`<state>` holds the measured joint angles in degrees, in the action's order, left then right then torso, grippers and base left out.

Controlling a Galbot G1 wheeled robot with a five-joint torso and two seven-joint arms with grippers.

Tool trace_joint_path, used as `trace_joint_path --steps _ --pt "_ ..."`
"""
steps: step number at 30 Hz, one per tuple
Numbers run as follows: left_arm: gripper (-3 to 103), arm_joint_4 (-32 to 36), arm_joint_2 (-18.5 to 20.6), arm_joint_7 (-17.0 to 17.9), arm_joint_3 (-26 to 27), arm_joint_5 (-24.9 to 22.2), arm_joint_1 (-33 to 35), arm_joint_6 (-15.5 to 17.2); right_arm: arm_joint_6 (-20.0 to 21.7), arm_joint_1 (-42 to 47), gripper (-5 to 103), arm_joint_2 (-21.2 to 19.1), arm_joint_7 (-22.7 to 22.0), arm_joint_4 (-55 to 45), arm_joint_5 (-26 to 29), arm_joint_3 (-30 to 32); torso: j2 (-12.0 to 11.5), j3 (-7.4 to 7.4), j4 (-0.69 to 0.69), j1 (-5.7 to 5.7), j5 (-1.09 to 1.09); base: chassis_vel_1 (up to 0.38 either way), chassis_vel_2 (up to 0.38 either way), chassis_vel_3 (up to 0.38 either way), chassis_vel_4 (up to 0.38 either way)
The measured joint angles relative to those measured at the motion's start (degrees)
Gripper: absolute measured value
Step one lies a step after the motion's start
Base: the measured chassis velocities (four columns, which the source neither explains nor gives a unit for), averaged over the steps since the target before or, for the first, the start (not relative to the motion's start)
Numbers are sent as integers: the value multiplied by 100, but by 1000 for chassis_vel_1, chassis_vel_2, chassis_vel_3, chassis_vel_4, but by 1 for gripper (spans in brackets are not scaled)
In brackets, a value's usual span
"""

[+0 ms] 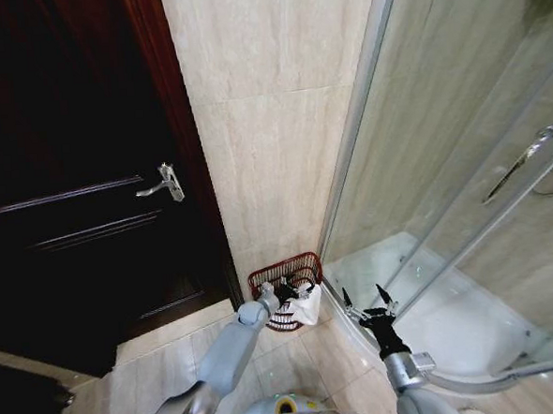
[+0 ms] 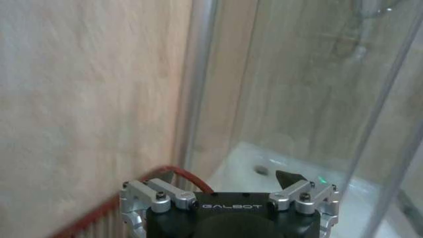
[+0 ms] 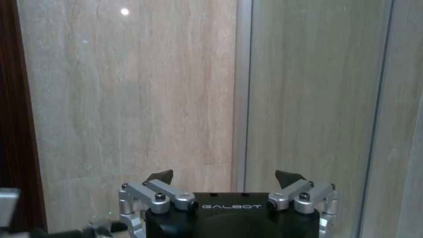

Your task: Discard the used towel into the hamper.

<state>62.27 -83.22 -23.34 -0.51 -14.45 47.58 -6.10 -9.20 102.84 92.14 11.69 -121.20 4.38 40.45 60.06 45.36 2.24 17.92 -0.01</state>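
Hamper (image 1: 273,274) on floor in corner between wall and shower glass, white towel (image 1: 308,305) draped at its rim under left gripper (image 1: 287,292), fingers unclear; right gripper (image 1: 368,304) beside, fingers spread

To my left stands a dark door (image 1: 68,182) with a silver handle (image 1: 162,184); a tiled wall (image 1: 261,114) separates it from the glass shower (image 1: 461,158).

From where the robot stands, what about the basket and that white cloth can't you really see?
- Head view: the left gripper covers part of the hamper, so its inside is hidden.
- Head view: the towel is too small to tell whether it is gripped or resting on the rim.
- Left wrist view: the gripper body blocks most of the hamper, leaving only a red rim arc.
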Motion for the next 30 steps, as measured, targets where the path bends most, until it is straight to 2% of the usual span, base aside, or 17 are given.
trace_joint_path --steps 3,4,6,8,10,12,13,15,18,21,22,23,26,30 --pt "100 775 245 246 247 47 422 -24 15 -12 100 0 -16 -2 6 11 0 0 2 0 0 0 0 0 0" --pt "100 775 245 246 247 47 422 -24 15 -12 100 0 -16 -2 6 11 0 0 2 0 0 0 0 0 0" --pt "100 1212 396 433 423 91 656 169 17 -26 100 0 -19 24 15 14 0 -1 1 -1 1 0 0 0 0" --pt "100 1349 506 571 459 42 789 295 16 -47 100 0 -20 58 16 -4 0 0 2 0 1 0 0 0 0" --pt "100 1353 544 559 455 -2 841 310 16 -61 100 0 -19 76 16 -17 0 0 1 0 0 0 0 0 0" --pt "100 1232 572 257 394 14 884 165 15 -86 100 0 -19 104 18 -30 1 -1 1 -1 1 0 0 0 0" --pt "100 1232 572 257 394 14 884 165 15 -86 100 0 -19 104 18 -30 1 -1 1 -1 1 0 0 0 0" --pt "100 896 534 0 227 390 856 -199 15 -106 100 0 -19 136 30 -27 0 0 0 0 0 0 0 0 0" --pt "100 581 504 -62 75 831 775 -481 14 -110 100 0 -21 157 55 -6 0 0 0 -1 0 0 0 0 0" --pt "100 -19 355 -215 -2 2088 502 -1179 14 -110 100 0 -42 185 116 49 0 0 0 0 1 0 0 0 0" --pt "100 -183 289 -216 -20 2343 411 -1345 13 -109 100 0 -54 203 128 64 0 0 0 0 1 0 0 0 0" --pt "100 -183 289 -216 -20 2343 411 -1345 13 -109 100 0 -54 203 128 64 0 0 0 0 1 0 0 0 0" --pt "100 -597 80 -137 -131 2783 165 -1632 -23 -101 100 0 -93 301 170 79 0 0 0 0 1 0 0 0 0" --pt "100 -929 -139 -109 -255 2992 12 -1736 -79 -114 100 0 -116 414 173 80 0 0 1 0 4 0 0 0 0"
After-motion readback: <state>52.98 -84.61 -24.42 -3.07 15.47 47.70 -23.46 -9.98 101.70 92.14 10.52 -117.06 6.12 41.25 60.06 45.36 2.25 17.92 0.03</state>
